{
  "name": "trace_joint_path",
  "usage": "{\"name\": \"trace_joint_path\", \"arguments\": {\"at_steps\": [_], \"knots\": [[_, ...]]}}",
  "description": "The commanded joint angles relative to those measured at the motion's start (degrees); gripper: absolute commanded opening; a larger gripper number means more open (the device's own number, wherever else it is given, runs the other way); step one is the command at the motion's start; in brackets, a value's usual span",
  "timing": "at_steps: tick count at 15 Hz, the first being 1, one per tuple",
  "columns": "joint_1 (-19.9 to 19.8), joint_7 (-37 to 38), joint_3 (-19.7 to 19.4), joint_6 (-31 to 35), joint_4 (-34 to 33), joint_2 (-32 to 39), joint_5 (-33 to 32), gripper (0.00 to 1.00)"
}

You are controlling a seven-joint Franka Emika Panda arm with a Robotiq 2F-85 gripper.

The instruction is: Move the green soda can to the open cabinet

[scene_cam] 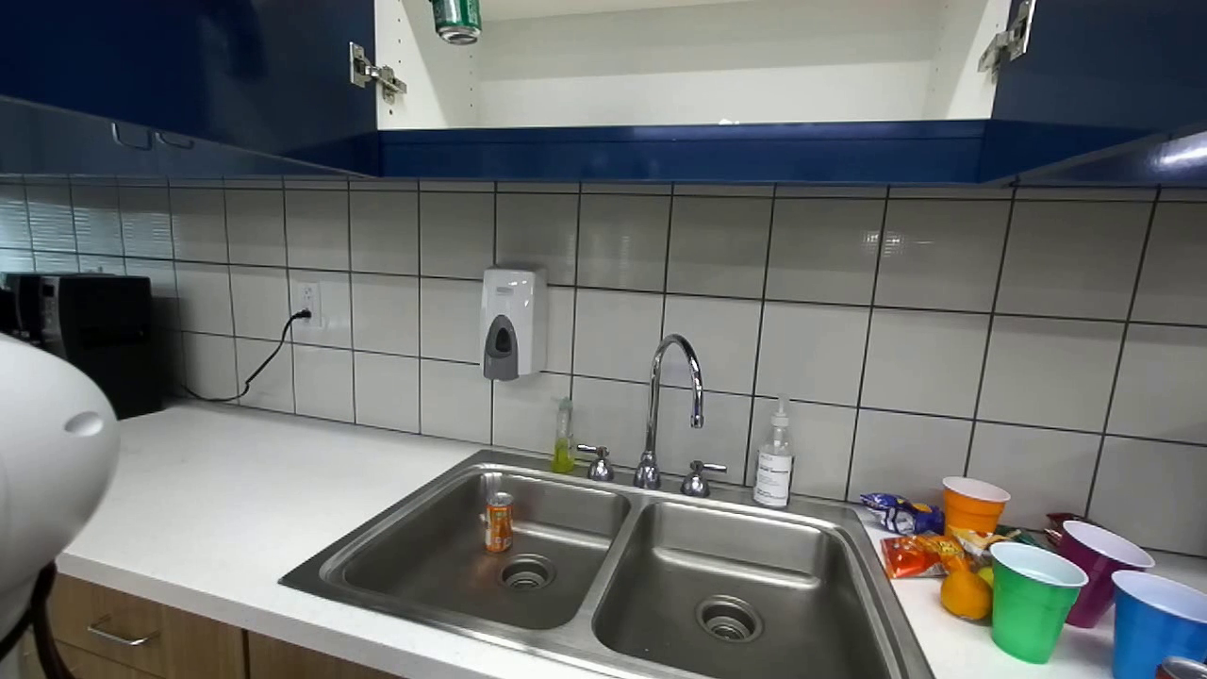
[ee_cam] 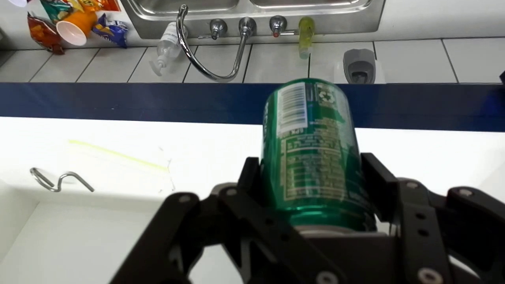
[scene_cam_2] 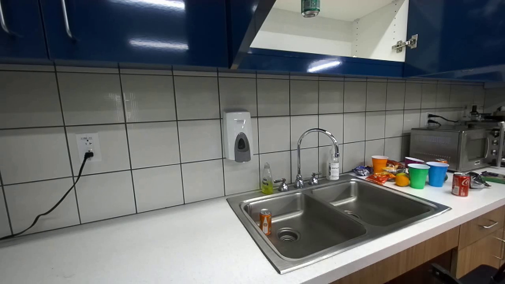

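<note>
The green soda can [ee_cam: 311,138] is between the two black fingers of my gripper [ee_cam: 310,165] in the wrist view, and both fingers press on its sides. Its lower end shows at the top edge of both exterior views [scene_cam: 457,17] [scene_cam_2: 310,6]; the gripper itself is out of view there. The can hangs in the air in front of or inside the open cabinet; I cannot tell which. The open cabinet [scene_cam: 698,80] has a white interior and a dark blue bottom edge, and it also shows in an exterior view [scene_cam_2: 303,35] and the wrist view [ee_cam: 158,103].
Blue cabinet doors [scene_cam: 189,75] [scene_cam_2: 453,35] stand open on both sides. A bent metal hook [ee_cam: 59,182] lies in the cabinet. Below are a double sink [scene_cam: 603,585] with an orange can [scene_cam: 499,521], a faucet [scene_cam: 653,405], a soap dispenser [scene_cam: 514,323] and several cups and snacks.
</note>
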State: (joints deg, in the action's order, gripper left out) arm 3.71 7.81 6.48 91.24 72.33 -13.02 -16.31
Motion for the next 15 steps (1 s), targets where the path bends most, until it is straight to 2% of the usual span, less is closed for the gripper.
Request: {"name": "trace_joint_path", "arguments": {"at_steps": [1, 15], "knots": [[-0.38, -1.68, 0.03, -1.61, -5.59, 3.02, -1.64, 0.4], [-0.26, -2.35, -2.71, -0.03, -11.93, 10.38, -4.3, 0.4]]}}
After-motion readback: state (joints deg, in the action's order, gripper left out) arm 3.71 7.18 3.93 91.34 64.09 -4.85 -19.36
